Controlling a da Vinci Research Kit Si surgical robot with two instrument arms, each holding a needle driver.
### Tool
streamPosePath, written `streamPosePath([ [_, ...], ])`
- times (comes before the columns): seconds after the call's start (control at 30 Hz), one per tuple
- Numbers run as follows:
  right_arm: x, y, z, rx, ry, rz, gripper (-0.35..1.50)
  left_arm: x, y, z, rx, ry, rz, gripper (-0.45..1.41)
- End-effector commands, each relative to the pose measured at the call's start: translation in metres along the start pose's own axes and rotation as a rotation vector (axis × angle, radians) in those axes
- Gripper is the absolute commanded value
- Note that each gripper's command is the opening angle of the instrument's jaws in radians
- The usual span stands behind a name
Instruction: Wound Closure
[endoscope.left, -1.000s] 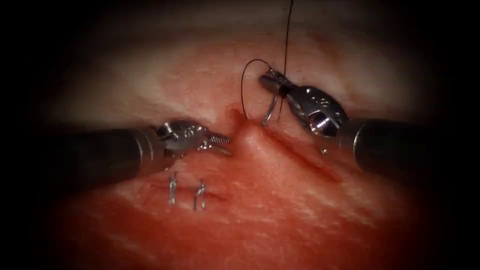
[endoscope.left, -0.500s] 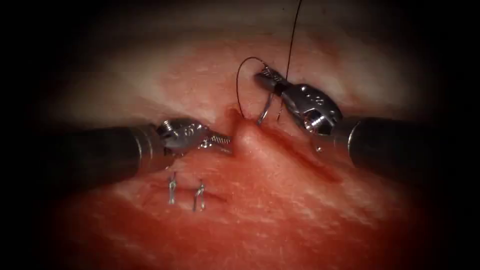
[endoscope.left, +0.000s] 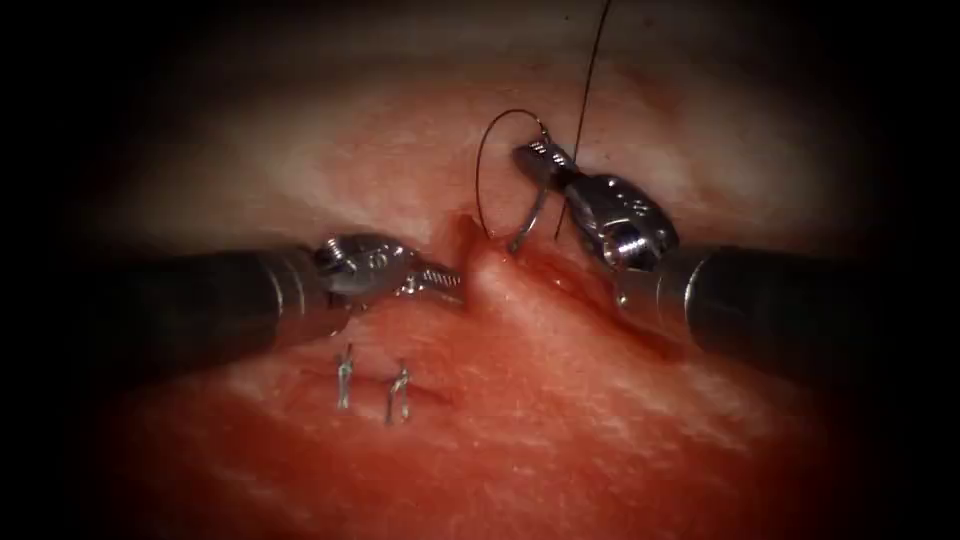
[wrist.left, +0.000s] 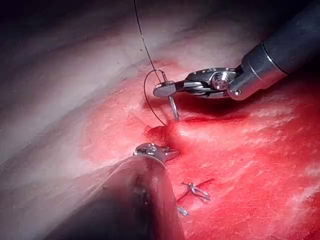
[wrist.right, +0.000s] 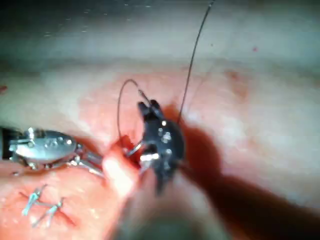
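Note:
My left tool (endoscope.left: 447, 283) comes in from the left, its jaws shut on a raised fold of the tissue (endoscope.left: 492, 275) at the cut's left lip. My right tool (endoscope.left: 541, 161) is shut on the curved needle (endoscope.left: 535, 212) near its tail end. The needle hangs down with its tip at the tissue just right of the fold; I cannot tell whether it is in. Thread (endoscope.left: 479, 172) arcs from the needle's tail down into the tissue by the fold, and another strand (endoscope.left: 586, 90) runs upward. The left wrist view shows the needle (wrist.left: 172, 107) under the right tool (wrist.left: 165, 89).
The cut (endoscope.left: 610, 315) runs from the fold down to the right, under the right tool's shaft, with red fluid along it. Two finished stitches (endoscope.left: 345, 375) (endoscope.left: 400, 390) with cut thread ends sit below the left tool.
The right tool has shifted slightly left and turned, bringing the needle tip closer to the fold. The left tool's jaws have hardly moved at the fold, which stands no higher.

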Motion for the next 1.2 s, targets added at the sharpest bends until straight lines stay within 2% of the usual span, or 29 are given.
streamPosePath([
  [0.03,-0.0002,-0.0006,0.0009,0.004,0.0,0.021,-0.35,-0.0003,-0.0001,0.001,-0.002,-0.001,0.002,-0.1],
  [0.23,-0.0007,-0.0006,0.0009,0.001,-0.029,0.109,-0.35,-0.0004,-0.0002,0.0011,-0.002,0.0,0.004,-0.1],
  [0.63,-0.0021,-0.0008,0.0007,-0.011,-0.06,0.166,-0.35,-0.0003,-0.0002,0.0011,-0.001,0.0,0.003,-0.11],
  [1.2,-0.0032,-0.0029,0.0,0.029,-0.111,0.354,-0.35,-0.0003,-0.0002,0.0012,-0.001,0.0,0.003,-0.16],
])
